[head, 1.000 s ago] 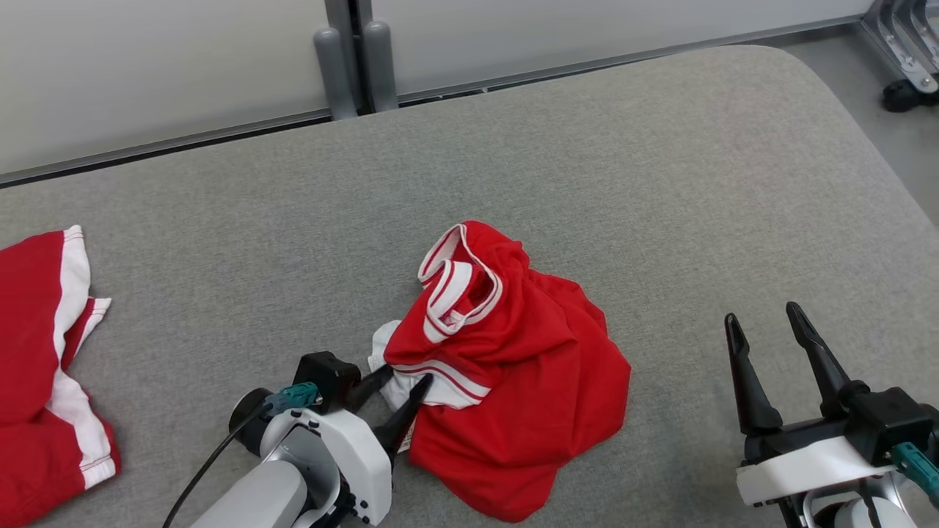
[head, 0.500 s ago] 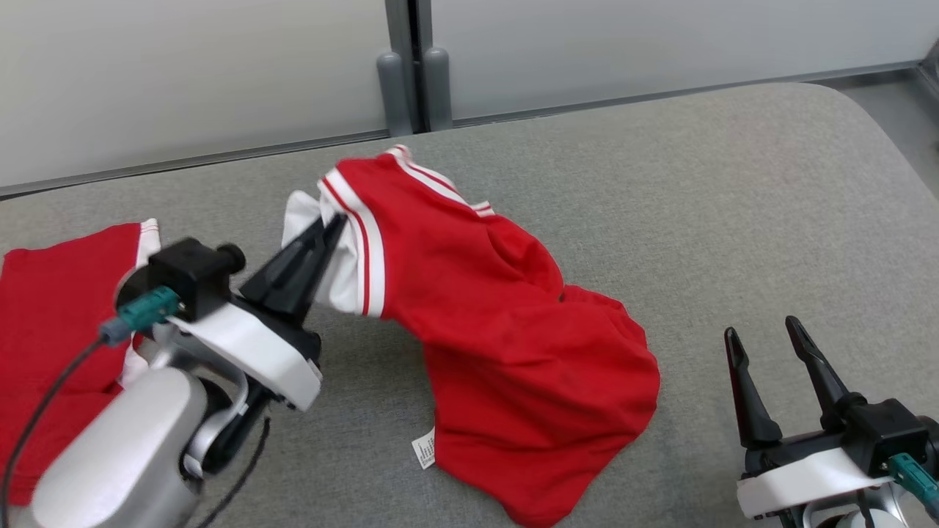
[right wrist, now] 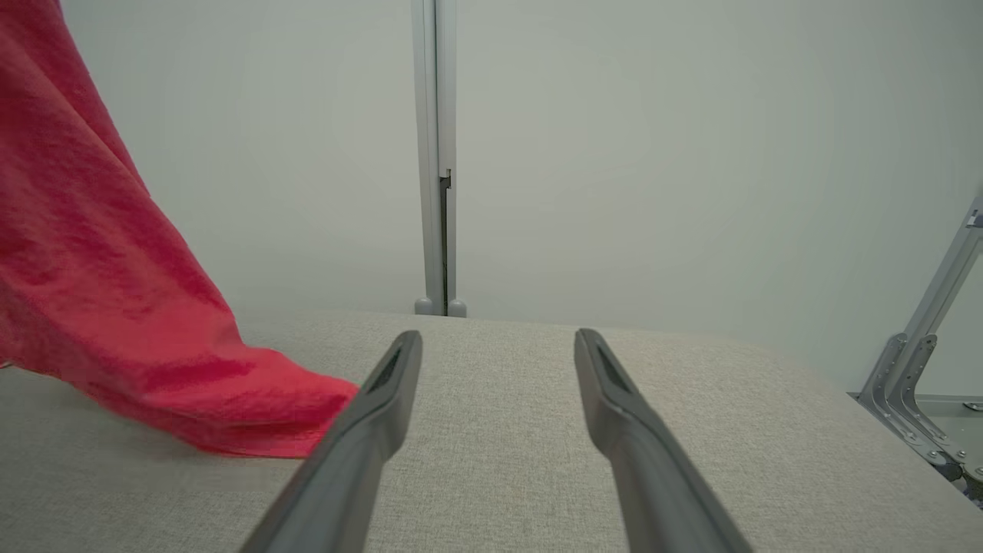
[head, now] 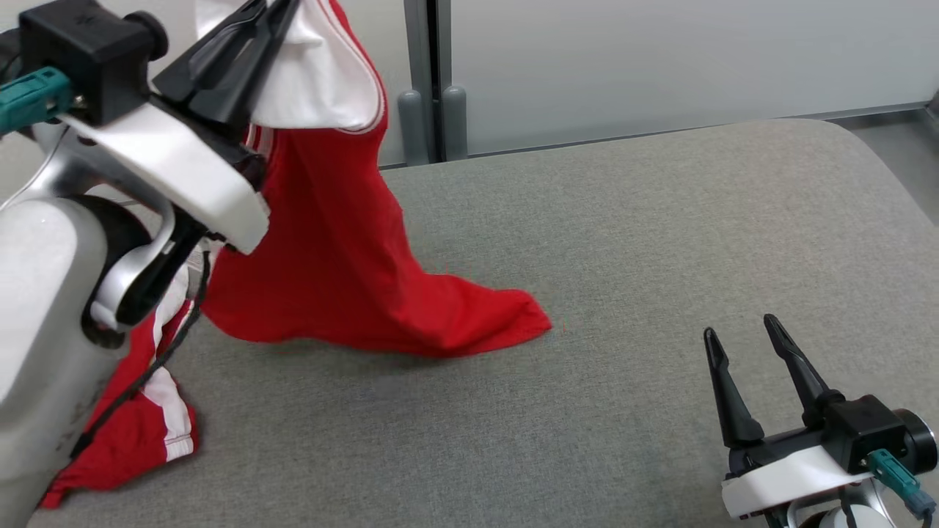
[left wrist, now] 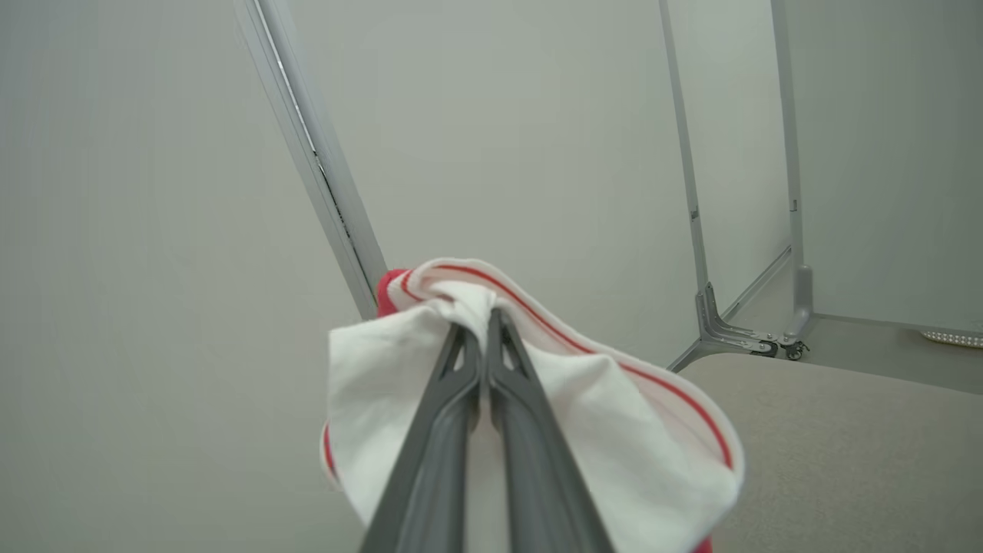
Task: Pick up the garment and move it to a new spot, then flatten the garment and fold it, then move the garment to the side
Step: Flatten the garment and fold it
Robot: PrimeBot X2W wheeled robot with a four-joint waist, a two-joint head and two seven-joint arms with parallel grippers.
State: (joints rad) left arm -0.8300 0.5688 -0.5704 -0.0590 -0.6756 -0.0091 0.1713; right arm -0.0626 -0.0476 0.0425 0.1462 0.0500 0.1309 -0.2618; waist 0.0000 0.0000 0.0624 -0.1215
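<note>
A red garment (head: 330, 242) with white trim hangs from my left gripper (head: 275, 6), which is raised high at the upper left and shut on the white trimmed edge (left wrist: 537, 369). The cloth drapes down and its lower end (head: 484, 326) still trails on the grey table (head: 660, 235). In the right wrist view the red garment (right wrist: 100, 307) hangs at the left, well apart from my right gripper (right wrist: 498, 342). My right gripper (head: 741, 330) stands open low at the right with nothing between its fingers.
A second red and white garment (head: 147, 425) lies at the table's left edge, partly behind my left arm. A pale wall with a grey post (head: 425, 81) runs behind the table. A metal frame (right wrist: 921, 384) stands off the table's right end.
My left gripper has lifted the garment from the table up and to the left, so the cloth now hangs with only its lower end on the surface. The head camera has shifted. The right gripper stays open.
</note>
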